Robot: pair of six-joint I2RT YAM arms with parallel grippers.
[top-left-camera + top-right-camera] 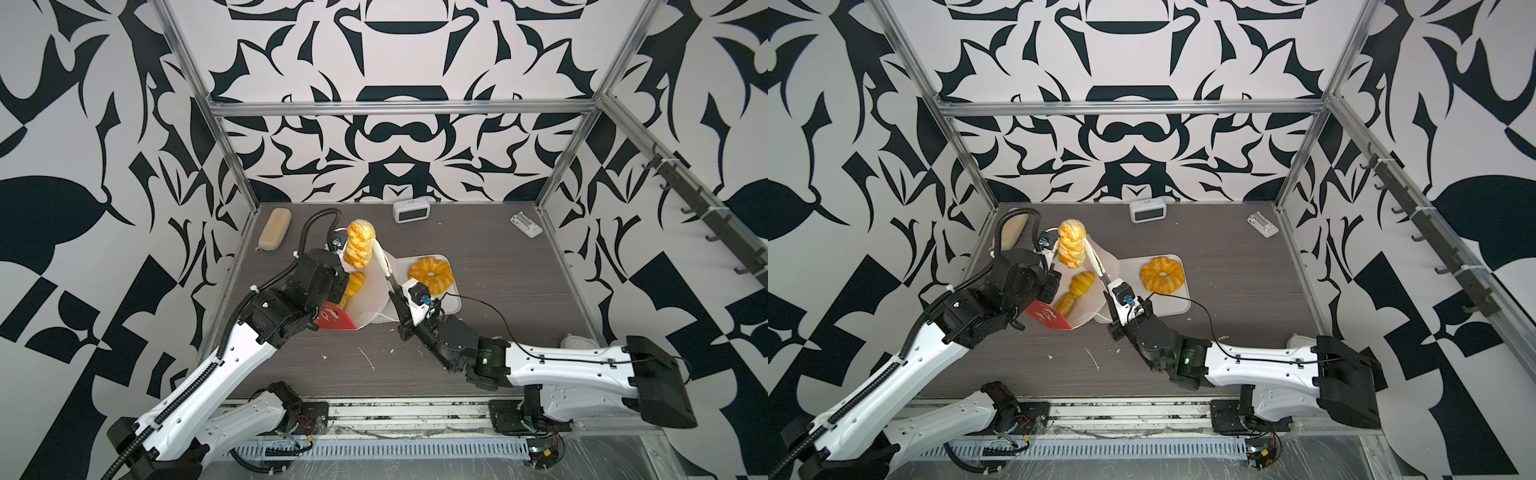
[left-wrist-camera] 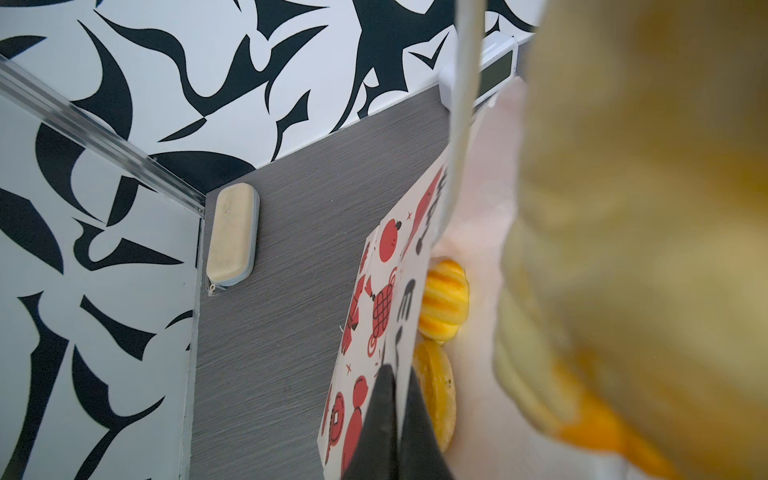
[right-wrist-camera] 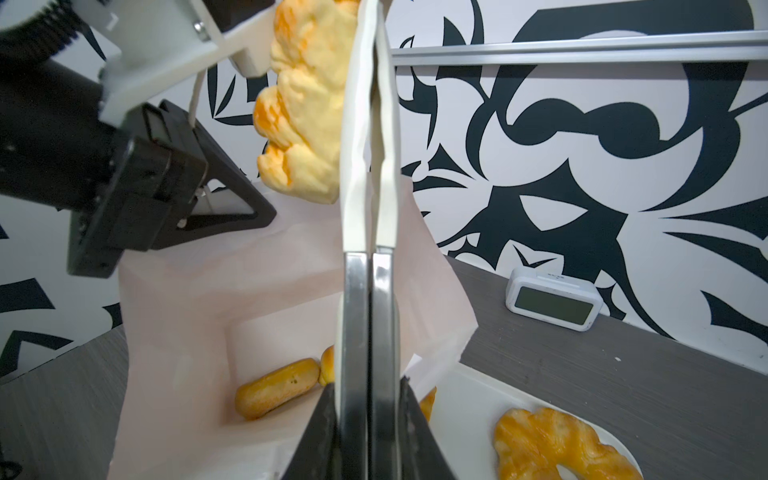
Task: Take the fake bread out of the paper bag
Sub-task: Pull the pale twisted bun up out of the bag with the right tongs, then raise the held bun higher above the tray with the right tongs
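The right gripper (image 3: 368,432), clamped on the tongs (image 1: 384,266), holds the braided roll (image 1: 359,245) above the paper bag (image 2: 374,299), whose wall the left gripper (image 2: 399,395) pinches. Swing the roll clear of the rim, then lower it onto the tray (image 1: 451,305) beside the big ring (image 1: 430,274) (slowly, the hold looks thin). The pinch point itself is cut off; two pastries (image 1: 1081,282) show inside the bag, and more may hide.
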